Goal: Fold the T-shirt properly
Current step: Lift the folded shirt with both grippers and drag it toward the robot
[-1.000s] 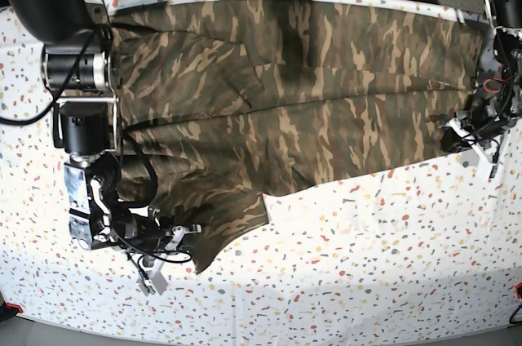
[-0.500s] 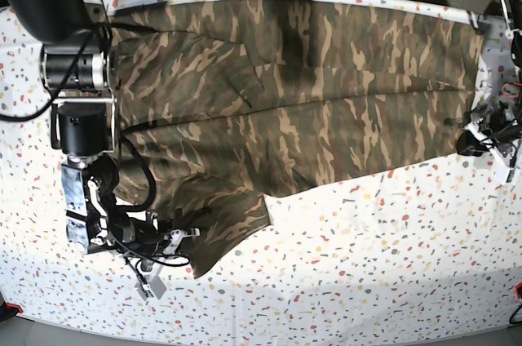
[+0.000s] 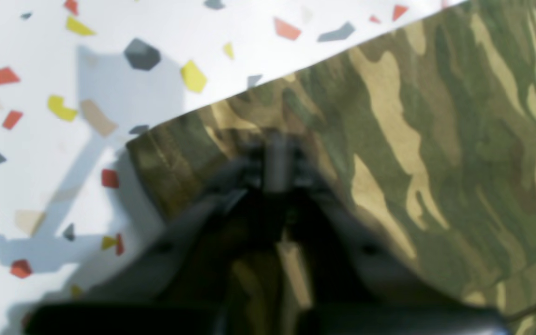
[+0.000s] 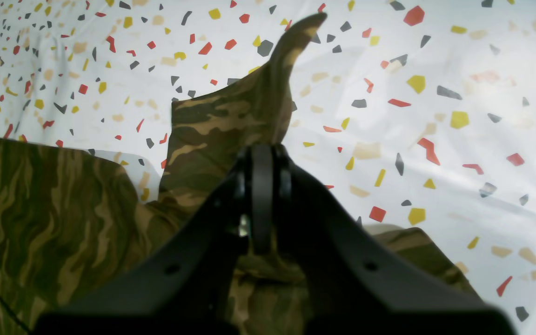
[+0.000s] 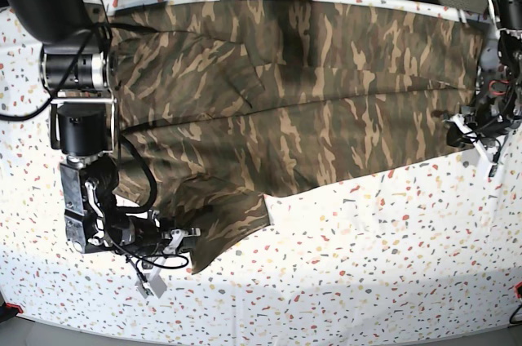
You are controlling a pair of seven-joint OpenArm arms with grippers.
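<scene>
Camouflage T-shirt (image 5: 310, 93) spread flat across the speckled table, sleeve lifted

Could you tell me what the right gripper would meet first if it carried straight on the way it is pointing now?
The right gripper is shut on a raised flap of the T-shirt, so that cloth comes first; beyond it lies only the speckled table, though depth is hard to judge.

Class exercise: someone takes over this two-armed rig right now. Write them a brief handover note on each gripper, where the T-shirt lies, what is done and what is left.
Left gripper: shut on the T-shirt at a near corner.
Right gripper: shut on the T-shirt, pinching a raised flap of cloth.
T-shirt: spread wide over the speckled table, one part trailing toward the near edge by the right arm.
Done: both grips taken on the near side.
Left: no neat fold shows yet; the folding itself remains.
</scene>
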